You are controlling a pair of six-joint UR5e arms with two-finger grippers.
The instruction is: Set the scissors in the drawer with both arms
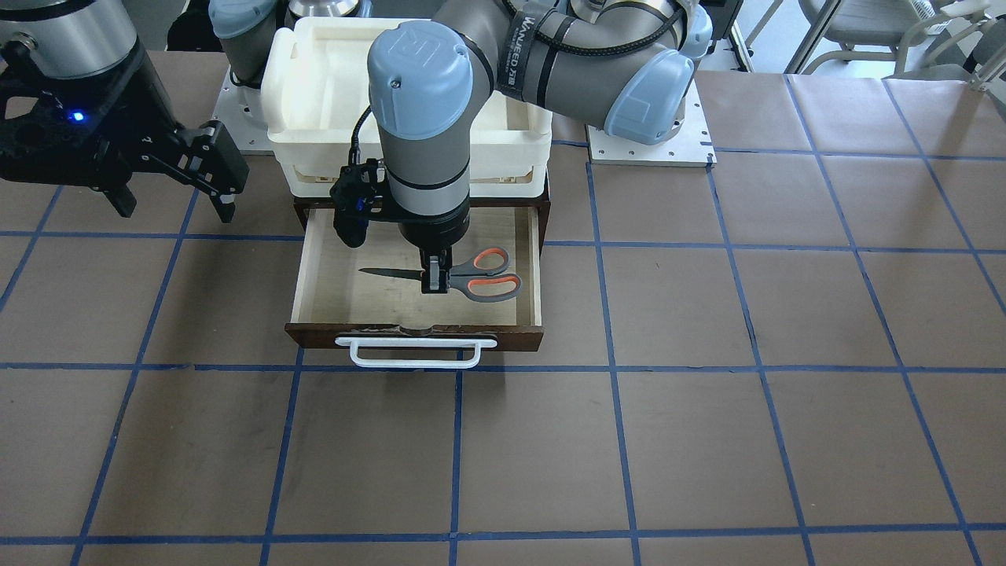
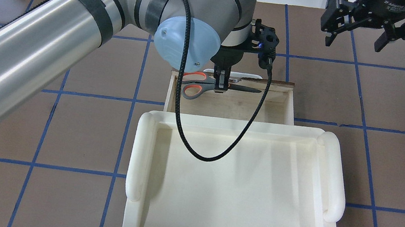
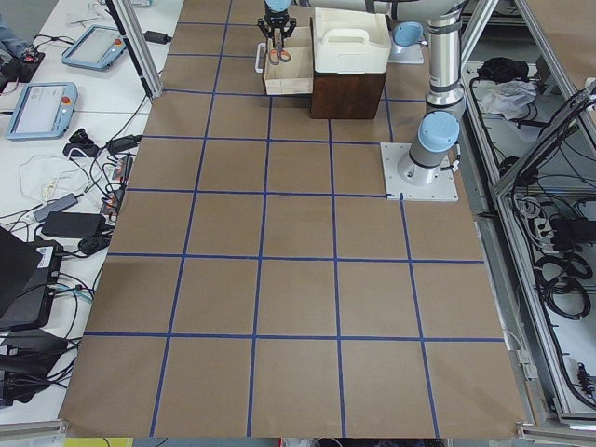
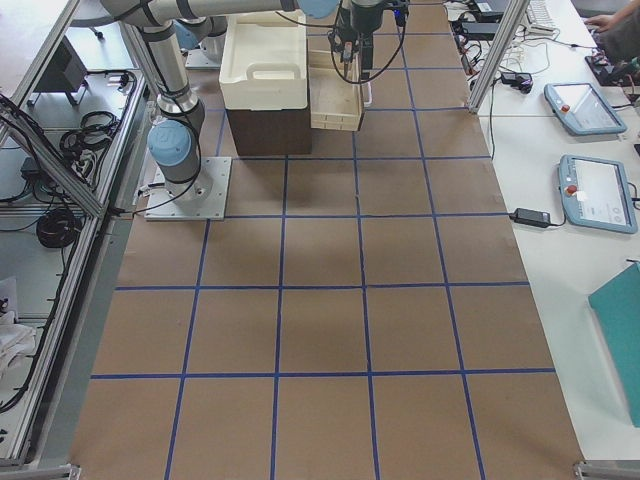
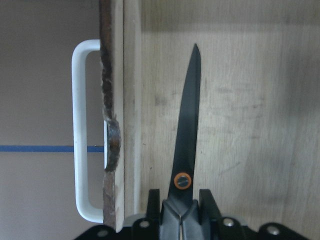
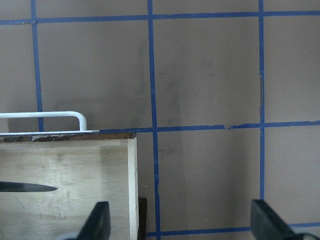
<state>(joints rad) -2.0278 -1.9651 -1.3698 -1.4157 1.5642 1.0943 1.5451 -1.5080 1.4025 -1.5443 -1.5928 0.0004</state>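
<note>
Over brown table [image 1: 707, 409], left gripper [image 1: 435, 280] pinches scissors [image 1: 462, 277] inside drawer [image 1: 346, 303]; right gripper [image 2: 354, 42] gapes.

The scissors [image 1: 464, 277] are showing dark grey blades and grey handles with orange-red loops. The drawer [image 1: 354, 303] is showing a dark brown front, pale interior and white handle [image 1: 415, 364]. Blue lines [image 1: 707, 366] are gridding the brown table [image 1: 707, 448].

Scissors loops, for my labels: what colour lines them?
Orange-red, inside grey handles of the scissors; clearest in the exterior front-facing view.

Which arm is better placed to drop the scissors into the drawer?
Left: the left gripper is shut on the scissors over the open drawer. The right gripper hangs open and empty, off to one side.
</note>
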